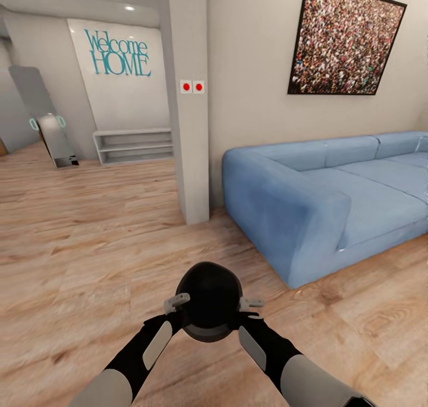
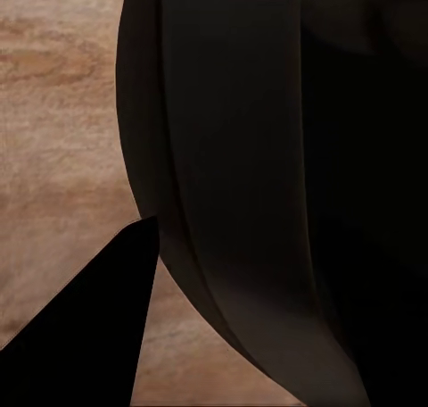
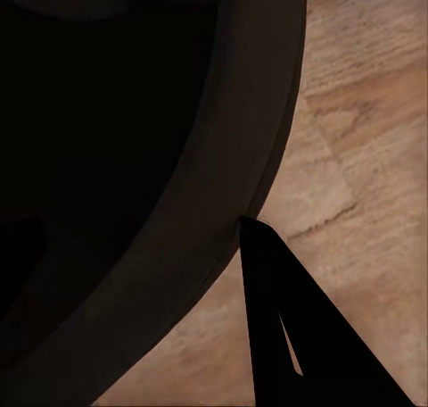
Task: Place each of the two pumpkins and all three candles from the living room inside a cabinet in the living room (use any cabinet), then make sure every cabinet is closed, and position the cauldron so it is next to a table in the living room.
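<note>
The matte black cauldron (image 1: 208,300) hangs above the wooden floor, held between my two arms low in the middle of the head view. My left gripper (image 1: 178,304) is shut on its left rim and my right gripper (image 1: 248,306) is shut on its right rim. The left wrist view has the cauldron's dark wall (image 2: 267,157) close up, with one finger (image 2: 89,336) outside it. In the right wrist view the curved rim (image 3: 178,202) runs past one finger (image 3: 294,336). Pumpkins, candles, cabinet and table are out of view.
A blue sofa (image 1: 333,199) stands against the wall at the right, its near arm close ahead. A grey pillar (image 1: 190,127) with two red buttons rises ahead. Farther left are a low white shelf (image 1: 134,145) and a leaning grey panel (image 1: 53,139). Wooden floor (image 1: 77,234) lies to the left.
</note>
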